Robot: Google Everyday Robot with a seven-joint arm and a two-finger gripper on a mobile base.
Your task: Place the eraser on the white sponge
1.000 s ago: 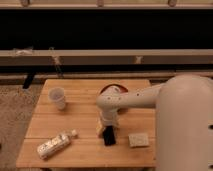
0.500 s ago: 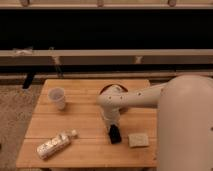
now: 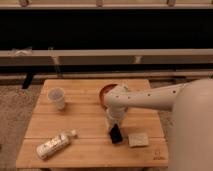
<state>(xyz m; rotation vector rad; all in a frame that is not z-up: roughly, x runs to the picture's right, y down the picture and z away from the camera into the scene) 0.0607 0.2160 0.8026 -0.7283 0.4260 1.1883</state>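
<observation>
The eraser (image 3: pixel 116 134) is a small black block, tilted, hanging right under my gripper (image 3: pixel 114 125) at the front middle of the wooden table (image 3: pixel 85 120). The gripper is shut on the eraser's upper end and holds it low over the table top. The white sponge (image 3: pixel 138 139) is a flat beige square pad lying on the table just right of the eraser, with a small gap between them. My white arm (image 3: pixel 150 97) reaches in from the right.
A reddish bowl (image 3: pixel 107 91) sits behind the gripper, partly hidden by the arm. A white paper cup (image 3: pixel 56 98) stands at the back left. A white-labelled bottle (image 3: pixel 54 144) lies at the front left. The table's front edge is close below the sponge.
The gripper has barely moved, but has now shut on the eraser, close beside the sponge. The sponge, cup, bottle and bowl have not moved.
</observation>
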